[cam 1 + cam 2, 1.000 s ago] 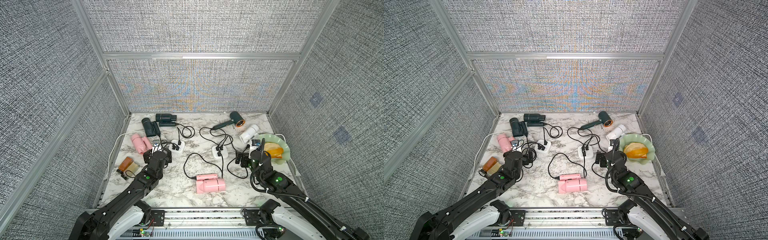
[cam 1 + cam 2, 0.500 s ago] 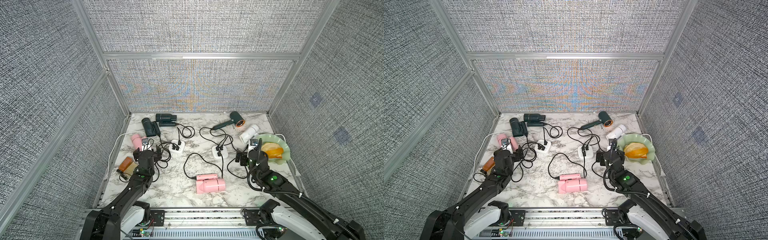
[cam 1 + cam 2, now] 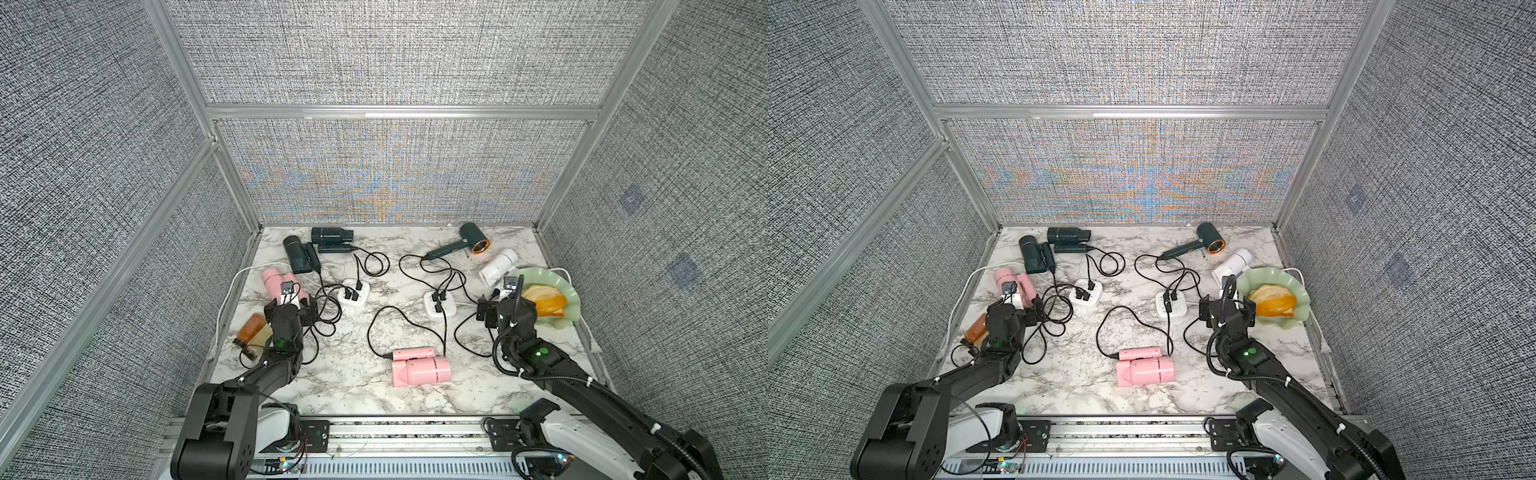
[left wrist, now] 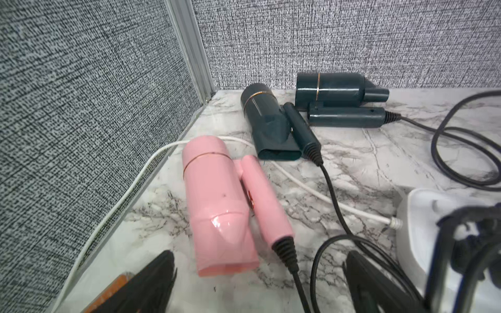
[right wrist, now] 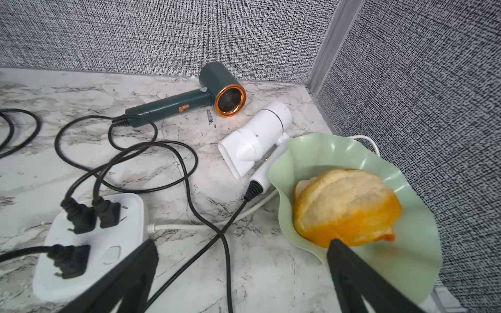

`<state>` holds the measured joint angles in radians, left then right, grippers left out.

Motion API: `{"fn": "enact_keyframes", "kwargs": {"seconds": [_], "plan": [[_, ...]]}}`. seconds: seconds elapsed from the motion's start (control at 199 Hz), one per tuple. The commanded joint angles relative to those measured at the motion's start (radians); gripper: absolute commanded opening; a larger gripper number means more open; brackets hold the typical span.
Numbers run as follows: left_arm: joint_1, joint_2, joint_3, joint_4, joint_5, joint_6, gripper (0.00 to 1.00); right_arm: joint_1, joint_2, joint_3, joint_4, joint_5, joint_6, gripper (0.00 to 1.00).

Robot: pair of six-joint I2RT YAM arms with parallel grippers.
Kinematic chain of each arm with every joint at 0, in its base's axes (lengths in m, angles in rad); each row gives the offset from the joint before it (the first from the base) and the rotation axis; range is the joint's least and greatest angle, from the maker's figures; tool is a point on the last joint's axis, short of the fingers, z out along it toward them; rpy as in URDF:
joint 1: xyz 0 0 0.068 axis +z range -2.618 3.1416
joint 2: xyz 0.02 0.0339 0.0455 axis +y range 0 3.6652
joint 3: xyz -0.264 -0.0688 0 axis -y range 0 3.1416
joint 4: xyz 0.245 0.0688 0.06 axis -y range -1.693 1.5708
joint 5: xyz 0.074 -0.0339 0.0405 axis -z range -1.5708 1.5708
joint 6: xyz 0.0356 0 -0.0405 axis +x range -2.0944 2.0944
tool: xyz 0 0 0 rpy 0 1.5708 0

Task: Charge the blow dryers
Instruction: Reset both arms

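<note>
Six blow dryers lie on the marble top. At the left are a pink one (image 3: 274,280) (image 4: 217,203) and two dark teal ones (image 3: 297,253) (image 3: 330,237). A green copper-ringed one (image 3: 471,241) (image 5: 217,86) and a white one (image 3: 498,264) (image 5: 260,132) lie at the back right. Another pink one (image 3: 419,368) is at the front middle. Black cords run to two white power strips (image 3: 353,293) (image 3: 438,303). Three plugs sit in the right strip (image 5: 108,216). My left gripper (image 3: 291,307) (image 4: 259,260) is open just short of the pink dryer's nozzle. My right gripper (image 3: 505,309) (image 5: 242,244) is open over a cord, holding nothing.
An amber bottle (image 3: 251,328) lies by my left arm near the left wall. A green wavy plate (image 3: 567,291) (image 5: 284,162) with a bread roll (image 5: 344,203) sits under my right gripper's outer finger. White supply cables run along both side edges. Loose cord loops cover the middle.
My left gripper has drawn away from the left power strip, toward the left pink dryer and the bottle. The right gripper has shifted only slightly. Both stayed open.
</note>
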<state>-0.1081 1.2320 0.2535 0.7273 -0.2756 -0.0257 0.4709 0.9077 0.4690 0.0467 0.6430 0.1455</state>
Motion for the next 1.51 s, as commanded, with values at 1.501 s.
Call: {"fn": "enact_keyframes", "kwargs": {"seconds": [1.501], "plan": [[0.074, 0.205, 0.006, 0.290, 0.220, 0.029, 0.99, -0.426, 0.492, -0.164, 0.868, -0.464, -0.176, 0.99]]}}
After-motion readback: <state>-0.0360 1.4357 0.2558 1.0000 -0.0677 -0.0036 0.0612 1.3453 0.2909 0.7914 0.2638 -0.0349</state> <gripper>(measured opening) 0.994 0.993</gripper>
